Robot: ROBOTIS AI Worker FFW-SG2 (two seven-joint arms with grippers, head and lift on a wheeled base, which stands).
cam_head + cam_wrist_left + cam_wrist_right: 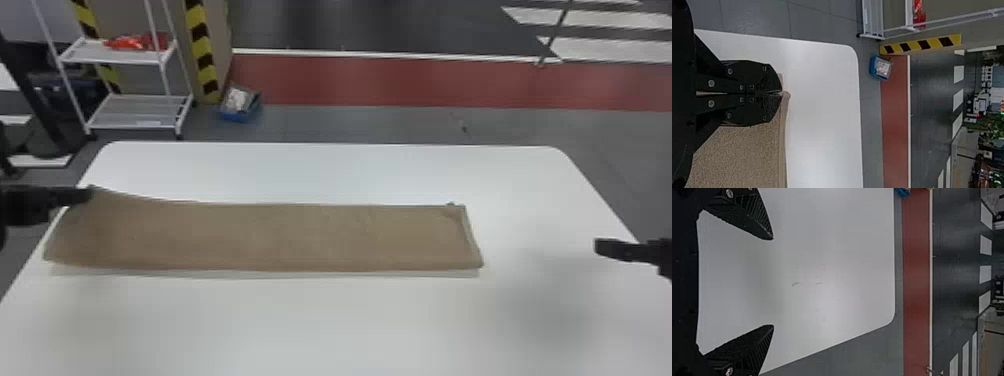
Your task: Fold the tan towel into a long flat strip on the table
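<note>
Left end effector (88, 195): we see its two black fingers closed on the far left corner of the tan towel (280, 237), pinching its edge.
Right end effector (598, 246): we see it open and holding nothing, its fingers spread wide above the right part of the bench (350, 325), well apart from the towel.
Towel: we find it in a long, narrow strip running left to right across the bench, its left end near the bench's left edge. The gripped corner is raised; the right half looks flat, with a small crease near the far right corner.
Bench: we have a white top with rounded far corners under the towel.
Floor beyond: we see a blue bin (240, 117) beside a yellow-and-black striped post (202, 50), and a red band (400, 82) farther out.
White rack (112, 60): we see it behind the bench's far left corner, red items (131, 43) on its upper shelf.
</note>
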